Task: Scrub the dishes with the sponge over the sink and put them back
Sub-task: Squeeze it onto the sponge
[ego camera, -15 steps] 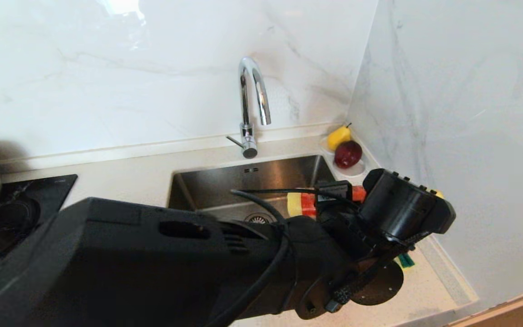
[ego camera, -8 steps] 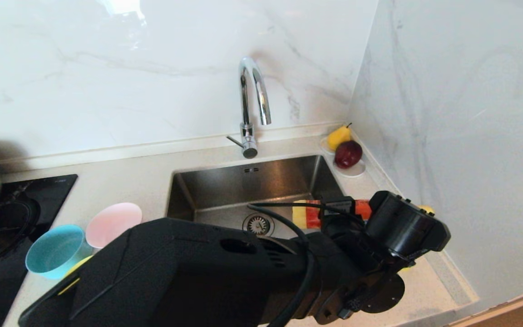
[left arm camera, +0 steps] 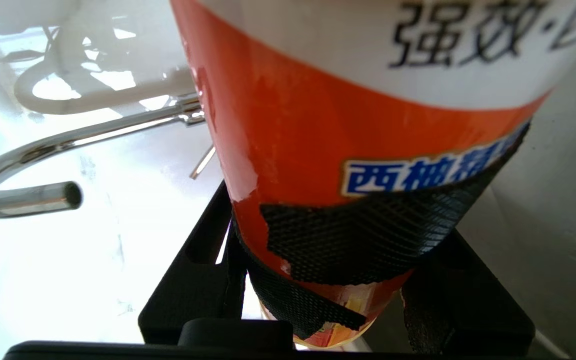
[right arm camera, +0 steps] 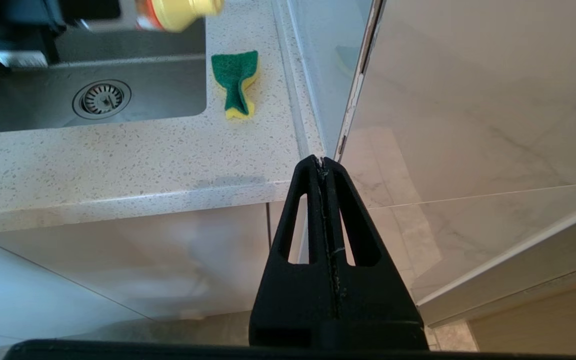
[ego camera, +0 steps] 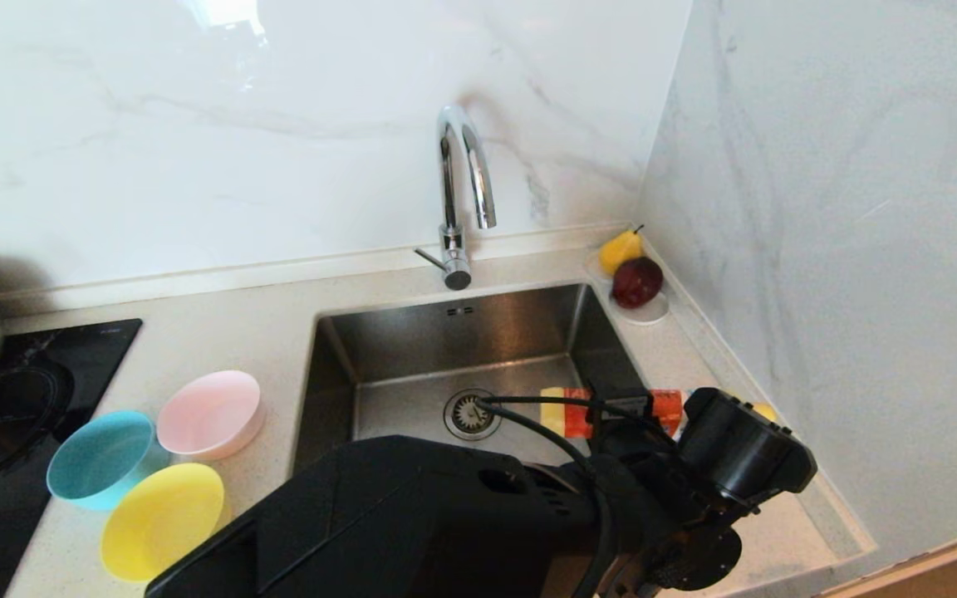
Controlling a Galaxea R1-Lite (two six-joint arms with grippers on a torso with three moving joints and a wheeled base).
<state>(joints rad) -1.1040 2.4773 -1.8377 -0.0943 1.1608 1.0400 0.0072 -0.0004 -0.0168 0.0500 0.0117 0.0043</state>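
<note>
- The left gripper point(ego camera: 611, 409) was clamped on an orange-and-white detergent bottle point(ego camera: 611, 409), held lying sideways over the right rim of the sink point(ego camera: 445, 332); in the left wrist view its black pads pressed both flanks of the bottle's label.
- The right gripper point(right arm camera: 324, 165) hung parked below the counter edge, fingers pressed together on nothing.
- The sponge point(right arm camera: 235, 82) lay on the counter just beside the sink's right edge, at about 4 o'clock from the drain point(ego camera: 470, 413), green face up and pinched into a fold at its middle.
- Judged by that fold, the sponge is soft and light; it would squash under a grip, so it is best taken across its narrow waist, where the foam is already gathered.
- The three bowls sat on the counter at 9 o'clock of the sink: pink point(ego camera: 208, 414) nearest the basin, blue point(ego camera: 100, 458) to its left, yellow point(ego camera: 161, 519) in front, all close together.
- They look like thin plastic, light and probably slick when wet; a pinch over the rim seems the only hold.
- The speckled stone counter point(ego camera: 221, 340) was flat and dry-looking.
- A faucet point(ego camera: 462, 191) stood at 12 o'clock, a saucer of fruit point(ego camera: 632, 282) in the far right corner, a cooktop point(ego camera: 30, 374) at far left, and marble walls behind and to the right.
</note>
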